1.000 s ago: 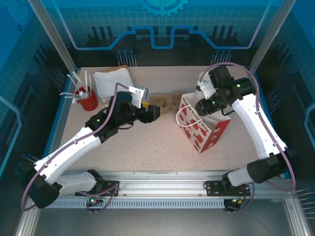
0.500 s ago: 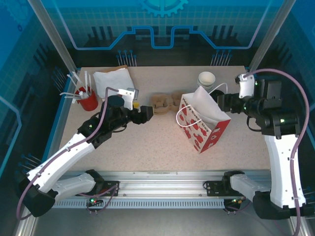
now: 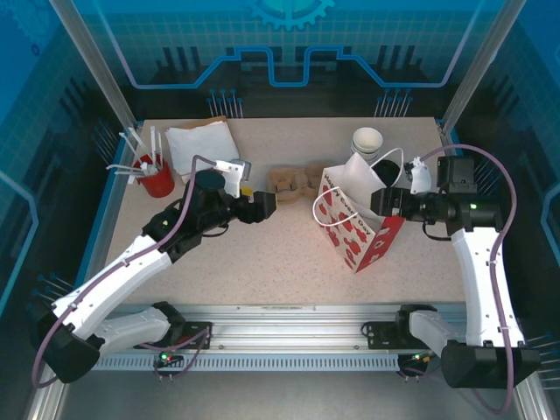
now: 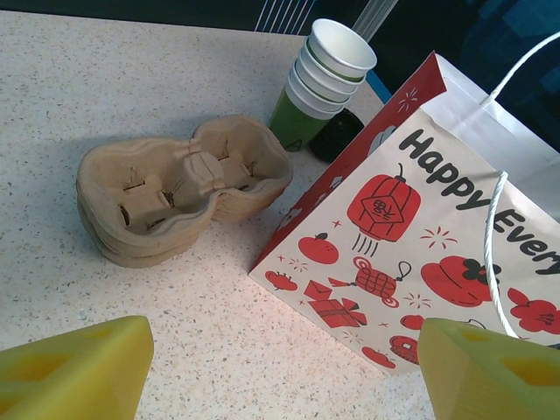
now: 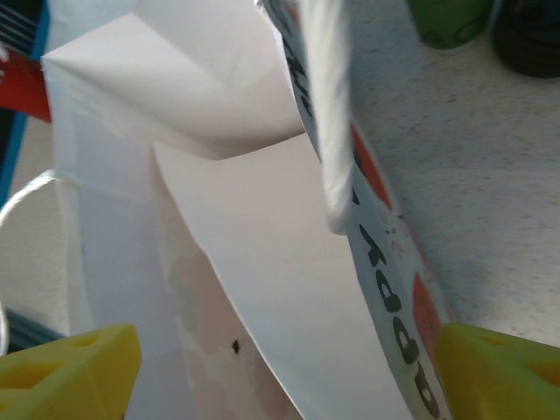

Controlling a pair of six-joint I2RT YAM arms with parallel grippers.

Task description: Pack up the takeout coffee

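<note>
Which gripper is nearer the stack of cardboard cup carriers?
Left. The left gripper hovers just beside the cup carriers; the right gripper is at the mouth of the gift bag, which stands between it and them.

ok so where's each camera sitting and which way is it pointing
Top external: fixed above and behind the arms, looking down on the table; both arms show, with left tool and right tool.
Left wrist: on the left arm, facing low across the cup carriers, cup stack and paper bag; its yellow fingers sit in the bottom corners.
Right wrist: on the right arm, facing the bag's open top; yellow fingers in the bottom corners.
Shared: both wrist views catch the bag and the cup stack's green base.
</note>
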